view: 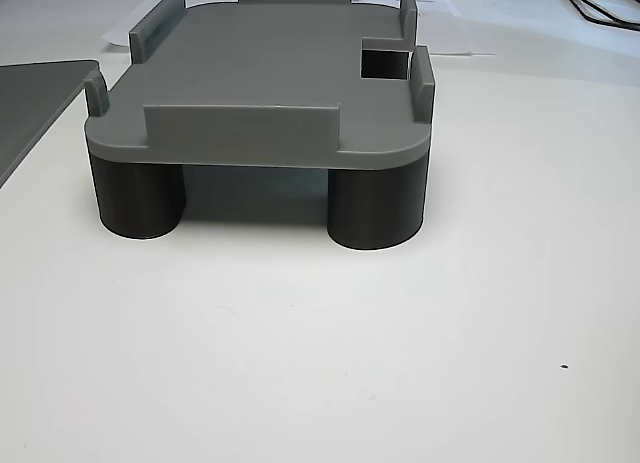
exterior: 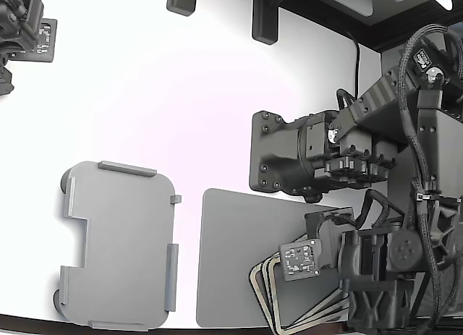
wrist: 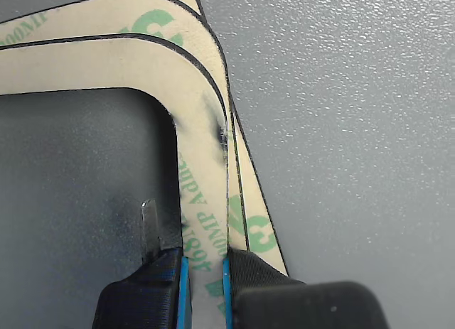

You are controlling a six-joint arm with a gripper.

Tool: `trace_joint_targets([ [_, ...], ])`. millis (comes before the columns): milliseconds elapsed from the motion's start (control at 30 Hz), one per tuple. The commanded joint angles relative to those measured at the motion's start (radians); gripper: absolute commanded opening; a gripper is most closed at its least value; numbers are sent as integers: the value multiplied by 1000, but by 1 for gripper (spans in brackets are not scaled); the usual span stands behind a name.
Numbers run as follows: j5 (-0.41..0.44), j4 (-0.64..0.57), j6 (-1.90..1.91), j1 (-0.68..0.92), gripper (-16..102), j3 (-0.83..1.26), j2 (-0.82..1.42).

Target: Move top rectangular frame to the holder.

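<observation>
A: Nearest the wrist camera, the end effector is seen with its two blue-edged fingers closed in on one side bar of the top frame, one inside the opening, one at the outer edge. It appears clamped on that bar, though actual contact cannot be confirmed.

B: And where is the frame placed?

A: It is held between the fingers, lying on two similar frames fanned out beneath it, all on the dark mat under the end effector. The holder is well apart from the end effector, on the white counter beyond the mat.

B: What could go wrong?

A: Printed backing suggests adhesive, so a lower frame may be dragged up along with the top one. The strip is thin and gripped at one side only, so it may sag, twist or slip during the lift, and then catch on the holder's raised tabs.

B: What is hard to make out?

A: In the exterior view most of the stack is covered by the arm. Which layers are pinched cannot be settled.
</observation>
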Motion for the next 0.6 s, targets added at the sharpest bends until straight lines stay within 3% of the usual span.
trace_joint_targets([
  [0,3,26,2,-12,-11,-51,21],
  [267,83,179,64,-40,-11,-210,61],
  [567,262,199,403,-233,-11,-360,61],
])
